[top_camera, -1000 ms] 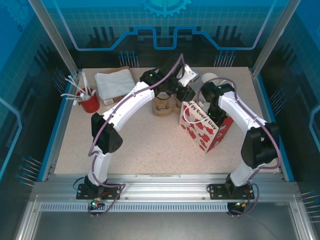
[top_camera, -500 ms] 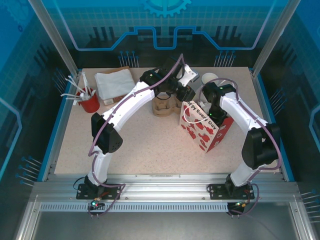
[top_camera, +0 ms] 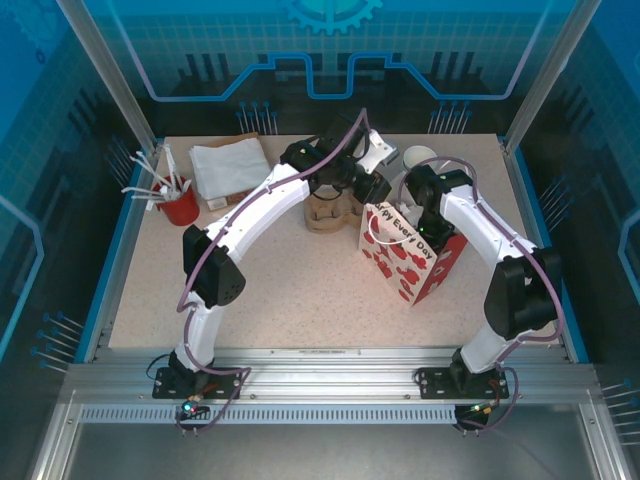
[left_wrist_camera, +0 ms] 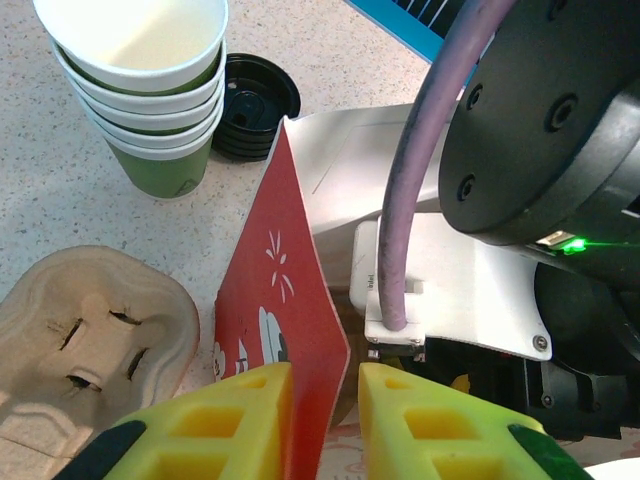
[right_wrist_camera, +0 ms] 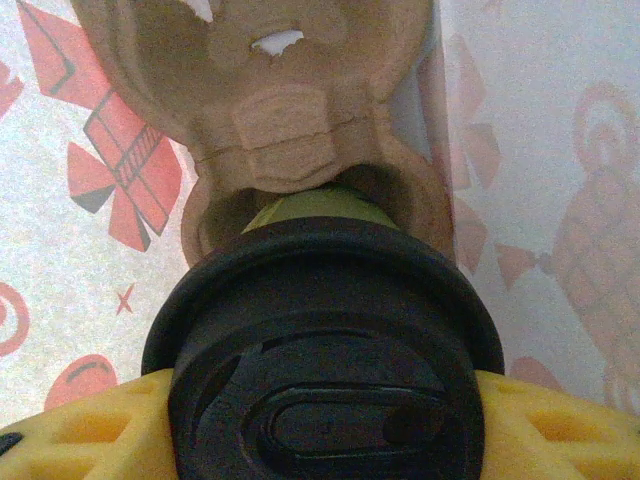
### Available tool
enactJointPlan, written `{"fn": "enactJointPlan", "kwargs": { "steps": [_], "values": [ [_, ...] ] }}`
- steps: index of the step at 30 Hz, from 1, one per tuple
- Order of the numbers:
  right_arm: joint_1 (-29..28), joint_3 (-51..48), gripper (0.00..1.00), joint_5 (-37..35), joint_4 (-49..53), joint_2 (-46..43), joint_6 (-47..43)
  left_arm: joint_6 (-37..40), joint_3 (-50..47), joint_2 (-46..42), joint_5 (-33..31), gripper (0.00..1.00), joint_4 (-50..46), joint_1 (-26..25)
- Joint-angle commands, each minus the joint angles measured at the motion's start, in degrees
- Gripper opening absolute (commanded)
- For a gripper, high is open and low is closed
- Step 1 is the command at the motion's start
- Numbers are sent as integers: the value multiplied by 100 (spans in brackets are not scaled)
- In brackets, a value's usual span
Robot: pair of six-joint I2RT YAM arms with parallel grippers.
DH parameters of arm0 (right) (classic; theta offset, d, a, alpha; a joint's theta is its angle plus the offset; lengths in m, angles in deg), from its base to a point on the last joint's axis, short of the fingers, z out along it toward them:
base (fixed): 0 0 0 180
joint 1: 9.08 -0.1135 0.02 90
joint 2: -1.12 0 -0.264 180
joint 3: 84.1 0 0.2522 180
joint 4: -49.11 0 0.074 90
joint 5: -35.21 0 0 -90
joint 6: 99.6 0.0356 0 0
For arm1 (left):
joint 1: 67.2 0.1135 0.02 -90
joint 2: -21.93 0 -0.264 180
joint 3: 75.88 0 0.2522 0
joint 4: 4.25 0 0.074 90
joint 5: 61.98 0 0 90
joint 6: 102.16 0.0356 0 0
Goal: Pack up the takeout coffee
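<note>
The takeout coffee (right_wrist_camera: 320,330), an olive-green cup under a round black lid, hangs inside the red-and-white gift bag (top_camera: 410,255). My right gripper (right_wrist_camera: 325,410) is shut on it, with a yellow finger on each side of the lid. Just below the cup, on the bag's floor, lies a brown pulp cup carrier (right_wrist_camera: 290,130). My left gripper (left_wrist_camera: 325,375) is part open around the red upper edge of the bag (left_wrist_camera: 285,290) at its far left corner. In the top view, the right wrist (top_camera: 432,190) dips into the bag's mouth.
A second pulp carrier (top_camera: 328,212) lies on the table just left of the bag. Behind the bag are a stack of lidless cups (left_wrist_camera: 150,100) and a small stack of black lids (left_wrist_camera: 255,100). At the far left stand a red cup of utensils (top_camera: 180,205) and white napkins (top_camera: 230,168).
The right wrist has stayed still at the bag's mouth. The left arm and the bag have stayed put.
</note>
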Motion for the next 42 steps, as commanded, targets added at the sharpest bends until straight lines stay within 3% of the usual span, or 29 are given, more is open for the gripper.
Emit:
{"fn": "enactJointPlan", "kwargs": {
  "steps": [1,5,13,42],
  "values": [
    [114,-281,49,-263,-512,397,59,80,-95,-53,42,26,-169,6],
    [39,-11,56,-209,-316,188,68,64,-76,-52,42,26,-163,1],
    [-124,350,81,-90,-62,1,69,44,-76,-38,55,26,-151,6],
    [-251,1239,88,631,385,-972,-9,-70,82,-16,40,28,-173,3]
  ]
}}
